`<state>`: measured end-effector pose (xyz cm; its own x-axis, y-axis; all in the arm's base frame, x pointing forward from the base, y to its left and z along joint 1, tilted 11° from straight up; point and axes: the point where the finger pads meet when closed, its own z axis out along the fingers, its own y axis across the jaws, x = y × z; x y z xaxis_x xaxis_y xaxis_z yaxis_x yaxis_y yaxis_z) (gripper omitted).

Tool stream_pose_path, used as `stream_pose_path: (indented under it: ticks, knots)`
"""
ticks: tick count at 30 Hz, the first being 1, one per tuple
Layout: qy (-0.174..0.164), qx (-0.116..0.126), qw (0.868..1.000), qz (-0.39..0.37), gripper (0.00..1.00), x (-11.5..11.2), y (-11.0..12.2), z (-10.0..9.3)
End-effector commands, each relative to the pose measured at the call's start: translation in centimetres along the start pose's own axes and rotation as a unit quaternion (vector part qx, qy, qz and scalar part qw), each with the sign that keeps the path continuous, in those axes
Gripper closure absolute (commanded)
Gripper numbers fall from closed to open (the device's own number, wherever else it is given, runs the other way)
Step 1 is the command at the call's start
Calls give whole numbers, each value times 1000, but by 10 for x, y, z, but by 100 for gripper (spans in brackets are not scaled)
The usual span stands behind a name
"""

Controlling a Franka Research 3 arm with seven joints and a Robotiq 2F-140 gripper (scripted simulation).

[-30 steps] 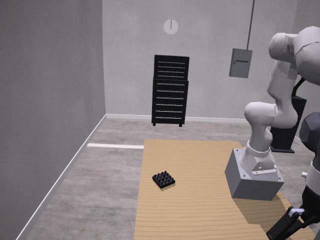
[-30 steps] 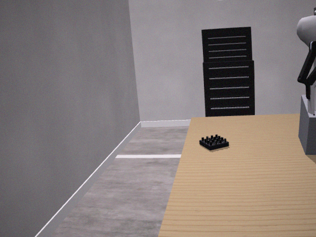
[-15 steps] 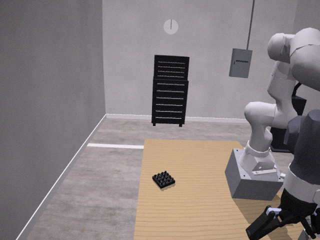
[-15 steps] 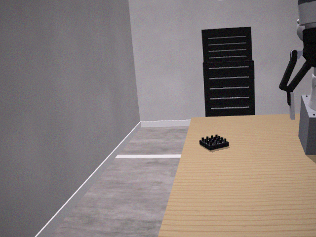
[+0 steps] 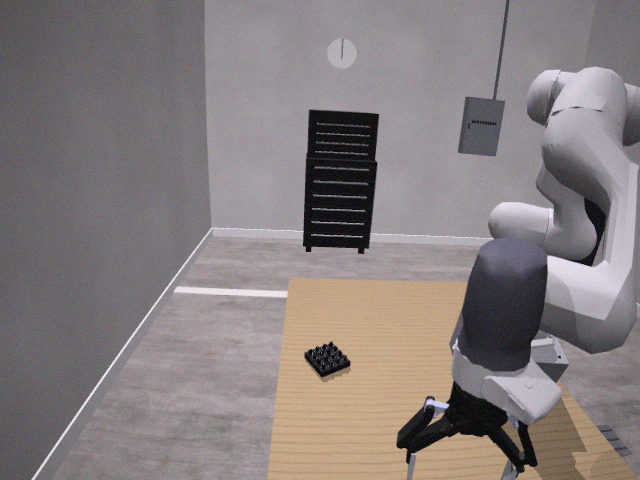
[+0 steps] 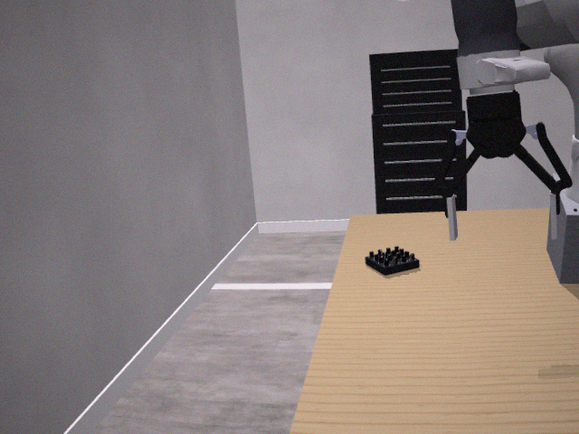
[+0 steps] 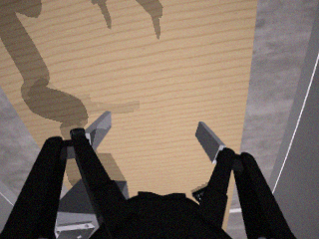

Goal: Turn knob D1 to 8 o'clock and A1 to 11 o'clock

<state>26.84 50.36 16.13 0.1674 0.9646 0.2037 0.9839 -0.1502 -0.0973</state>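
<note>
The tool (image 6: 502, 219) is hanging above the bench (image 6: 421, 350) with its fingers spread to their widest and gripping nothing. The knob box (image 5: 327, 360) is sitting near the bench's left edge in the top view, roughly midway along that edge, well apart from the tool and only partly in the wrist view, at the lower right beside the finger.

The main risk from here is picking the wrong knob. At this range the knobs are showing only as small dark studs, and neither the socket side, the printed names nor the white lines can be read, so which corners hold D1 and A1 cannot be told. The box is also sitting turned at an angle to the bench edges, which is likely to complicate the tool's alignment. With the fingers this wide, a descent onto one knob could brush its close-packed neighbours and shift them off their marks. A sideways shove could slide the light-looking box toward the nearby edge, or tip it off its feet.

Open bench is lying between tool and box, so the approach path looks free. The arm's grey pedestal (image 6: 563, 252) is standing near the far right corner in the exterior view, close behind the tool.
</note>
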Motion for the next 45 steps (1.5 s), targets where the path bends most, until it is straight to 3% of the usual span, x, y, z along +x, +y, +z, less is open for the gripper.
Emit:
stream_pose_path:
  ticks: [1, 3, 4, 27, 28, 45]
  knots:
    - [9, 2, 1000, -27, 0, 6, 0, -1]
    - [9, 2, 1000, -27, 0, 6, 0, -1]
    - [9, 3, 1000, -3, 0, -9, 31, 8]
    - [9, 3, 1000, -2, 0, -9, 32, 9]
    - [10, 3, 1000, 23, 0, -27, 65, 18]
    - [10, 3, 1000, 24, 0, -28, 66, 19]
